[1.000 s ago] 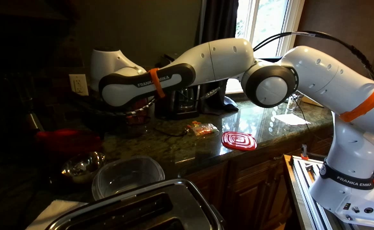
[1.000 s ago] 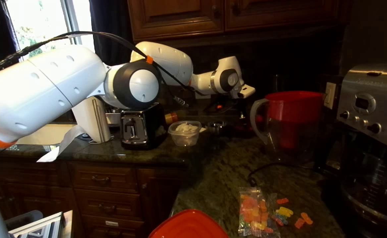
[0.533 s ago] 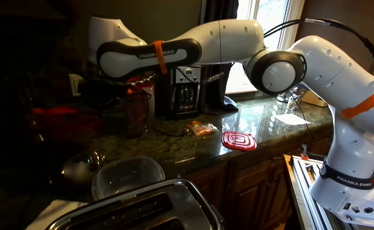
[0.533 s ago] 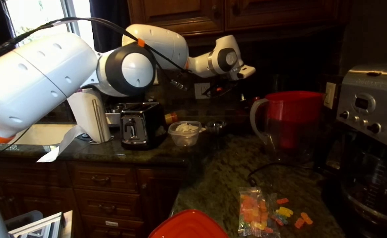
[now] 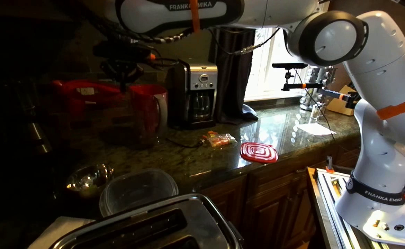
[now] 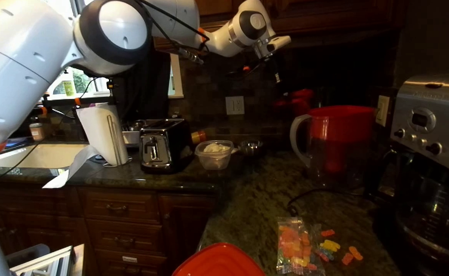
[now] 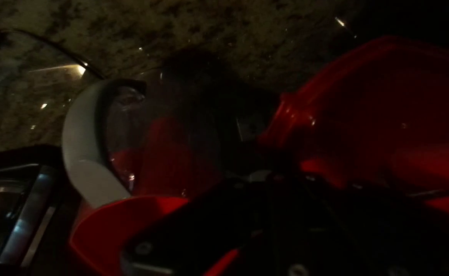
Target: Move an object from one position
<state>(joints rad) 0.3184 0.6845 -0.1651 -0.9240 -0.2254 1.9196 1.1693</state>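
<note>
- the robot's arm (image 5: 341, 38) reaches out high over the counter (image 6: 247, 203), into the darkest corner of this kitchen.
- at its end the gripper (image 5: 123, 84) points down, jaws clamped on the edge of the red bowl (image 7: 370, 103).
- that bowl hangs in the air, well above the counter and near the tall pitcher (image 6: 337, 132); it seems tipped somewhat, though the corner is too dark to be sure.
- in the wrist view the bowl takes up the right side, the gripper's black body spreads along the bottom, and the pitcher's pale handle (image 7: 78, 142) curves at the left.
- the pitcher stands upright, red on top and see-through below, near the coffee maker (image 5: 200, 83).
- in both exterior views a small metal bowl (image 5: 105, 173) sits on the counter just beside a clear plastic tub (image 6: 215, 163), with the toaster (image 6: 163, 147) next along.
- beyond that stands a paper towel roll (image 6: 105, 134), a loose strip trailing toward the counter's edge.
- a flat red lid (image 5: 259, 152) lies at the front of the counter, its ringed ridges shining.
- near the lid is a bag of candy (image 6: 295, 245), with loose pieces (image 6: 330, 245) scattered beside it (red, orange, yellow, a bit of blue).
</note>
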